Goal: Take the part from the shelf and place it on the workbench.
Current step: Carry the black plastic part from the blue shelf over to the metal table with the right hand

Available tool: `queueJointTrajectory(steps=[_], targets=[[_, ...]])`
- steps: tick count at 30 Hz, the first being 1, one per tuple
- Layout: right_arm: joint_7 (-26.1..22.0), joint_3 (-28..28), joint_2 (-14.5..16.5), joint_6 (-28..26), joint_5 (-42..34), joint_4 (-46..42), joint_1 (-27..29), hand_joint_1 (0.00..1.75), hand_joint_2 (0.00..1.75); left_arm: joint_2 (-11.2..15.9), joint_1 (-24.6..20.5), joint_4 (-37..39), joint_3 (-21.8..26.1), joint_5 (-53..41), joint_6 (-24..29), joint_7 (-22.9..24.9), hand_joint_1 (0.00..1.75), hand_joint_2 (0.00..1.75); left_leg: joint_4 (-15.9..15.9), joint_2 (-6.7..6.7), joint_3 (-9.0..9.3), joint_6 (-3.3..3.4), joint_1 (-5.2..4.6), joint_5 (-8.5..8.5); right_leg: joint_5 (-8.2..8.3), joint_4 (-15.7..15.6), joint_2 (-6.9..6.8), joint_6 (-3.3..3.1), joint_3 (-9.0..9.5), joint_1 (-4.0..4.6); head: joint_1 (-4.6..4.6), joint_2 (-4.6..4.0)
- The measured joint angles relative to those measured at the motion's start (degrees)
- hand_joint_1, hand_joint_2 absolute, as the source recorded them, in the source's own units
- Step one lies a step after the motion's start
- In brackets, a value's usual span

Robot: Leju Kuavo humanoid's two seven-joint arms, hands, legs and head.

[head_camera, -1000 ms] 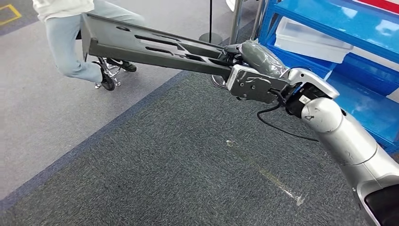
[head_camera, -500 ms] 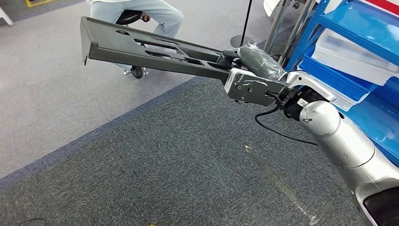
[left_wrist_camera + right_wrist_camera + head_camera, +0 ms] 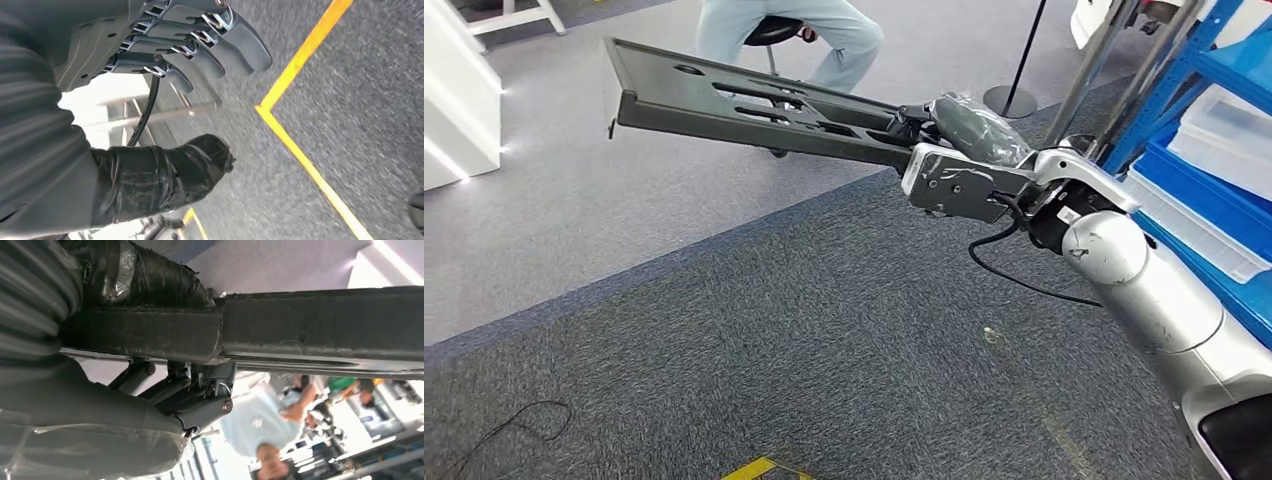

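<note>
Part: long dark panel [image 3: 744, 105], carried in the air above the carpet [image 3: 824, 350], off the blue shelf [image 3: 1214, 150].
Right robot hand [image 3: 944, 140]: grips its near end; long axis runs forward-left.
Left robot hand [image 3: 165, 55]: hangs free, holding nothing, fingers apart.

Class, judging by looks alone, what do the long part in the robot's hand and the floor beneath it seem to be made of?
Part: probably matt dark grey moulded plastic or coated metal; slotted cut-outs, raised rims, dull sheen. Floor: grey carpet, speckled fibrous texture.
</note>
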Motion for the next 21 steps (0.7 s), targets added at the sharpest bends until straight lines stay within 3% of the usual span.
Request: queueJointTrajectory(steps=[2, 4, 5, 7, 8, 10, 12, 13, 14, 15, 18, 19, 21], targets=[[0.0, 0.0, 0.0, 0.0, 0.0, 0.0, -0.1, 1.75, 1.75, 0.0, 0.0, 0.0, 0.0, 0.0, 0.0, 0.0, 0.0, 1.75, -7.5, 1.55, 4.16, 0.05, -0.03, 3.2, -0.25, 0.0, -1.33, 0.25, 0.2, 0.04, -0.01, 0.0], [0.0, 0.0, 0.0, 0.0, 0.0, 0.0, -0.3, 1.75, 1.75, 0.0, -0.1, 0.0, 0.0, 0.0, 0.0, 0.0, 0.0, 1.75, -13.8, 3.25, 7.53, 0.69, -0.57, 4.91, -0.53, 0.1, -2.41, 0.7, 0.29, 0.41, 0.01, 0.0], [0.0, 0.0, 0.0, 0.0, 0.0, 0.0, -0.3, 1.75, 1.75, 0.0, -0.1, 0.0, 0.0, 0.0, 0.0, 0.0, 0.0, 1.75, -14.8, 3.52, 7.96, 1.09, -0.88, 4.89, -0.62, 0.1, -2.93, 0.92, 0.3, 0.6, 0.07, 0.0], [0.0, 0.0, 0.0, 0.0, 0.0, 0.0, -0.4, 1.75, 1.75, 0.0, 0.0, 0.0, 0.0, 0.0, 0.0, 0.0, 0.0, 1.75, -15.0, 2.31, 7.83, 2.01, -1.11, 5.04, -0.76, 0.0, -3.93, 1.41, 0.36, 0.75, 0.12, 0.0], [0.0, 0.0, 0.0, 0.0, 0.0, 0.0, -0.4, 1.75, 1.75, 0.0, 0.0, 0.0, 0.0, 0.0, 0.0, 0.0, 0.0, 1.75, -15.2, 1.73, 7.88, 2.4, -1.04, 5.17, -1.15, 0.2, -3.61, 1.7, 0.31, 0.63, 0.17, 0.0], [0.0, 0.0, 0.0, 0.0, 0.0, 0.0, -0.4, 1.75, 1.75, 0.1, -0.1, 0.0, 0.0, 0.0, 0.0, 0.0, 0.0, 1.75, -15.7, 0.63, 8.13, 3.31, -0.77, 5.47, -3.4, 3.6, -0.81, 2.05, -1.14, 0.36, 0.36, 0.01], [0.0, 0.0, -0.1, 0.0, 0.0, 0.1, -0.3, 1.75, 1.75, 0.1, -0.2, 0.0, 0.0, 0.0, 0.1, 0.0, 0.0, 1.75, -15.8, -0.47, 8.12, 3.79, -0.73, 5.53, -6.75, 11.0, 2.35, 2.02, -4.7, 0.26, 0.57, 0.01], [0.0, 0.0, -0.1, 0.0, 0.0, 0.1, -0.1, 1.75, 1.75, 0.1, -0.2, 0.0, 0.0, 0.0, 0.1, 0.0, 0.0, 1.75, -15.7, -1.11, 8.09, 3.87, -0.76, 5.52, -7.83, 14.4, 2.94, 2.02, -6.59, 0.27, 0.62, 0.0], [0.0, 0.1, -0.1, 0.0, 0.0, 0.2, 0.2, 1.75, 1.75, 0.1, -0.2, 0.0, 0.0, 0.0, 0.1, 0.0, 0.0, 1.75, -15.6, -1.78, 8.07, 3.89, -0.79, 5.51, -7.86, 16.2, 3.17, 2.01, -7.77, 0.27, 0.62, 0.0], [0.0, 0.1, -0.1, 0.0, 0.0, 0.3, 0.3, 1.75, 1.75, 0.1, -0.2, 0.0, 0.0, 0.0, 0.1, 0.0, 0.0, 1.75, -15.5, -2.47, 8.06, 3.89, -0.81, 5.51, -6.82, 16.0, 3.25, 1.94, -8.02, 0.26, 0.63, 0.0], [0.0, 0.1, -0.1, 0.0, 0.0, 0.3, 0.2, 1.75, 1.75, 0.1, -0.2, 0.0, 0.0, 0.0, 0.1, 0.0, 0.0, 1.75, -15.1, -4.26, 7.99, 3.66, -0.88, 5.43, -0.69, 5.4, 4.43, 1.49, -3.72, 0.22, 0.63, 0.0], [0.0, 0.1, -0.1, 0.0, 0.0, 0.3, 0.2, 1.75, 1.75, 0.1, -0.2, 0.0, 0.0, 0.0, 0.1, 0.0, 0.0, 1.75, -15.0, -4.75, 7.79, 3.44, -0.87, 5.44, 0.36, 2.7, 4.98, 1.39, -2.48, 0.2, 0.61, 0.0], [0.0, 0.1, -0.1, 0.0, 0.0, 0.3, 0.1, 1.75, 1.75, 0.1, -0.2, 0.0, 0.0, 0.0, 0.1, 0.0, 0.0, 1.75, -14.9, -5.57, 7.29, 2.81, -0.73, 5.64, 0.58, 1.0, 5.37, 1.27, -1.77, 0.35, 0.58, 0.0]])
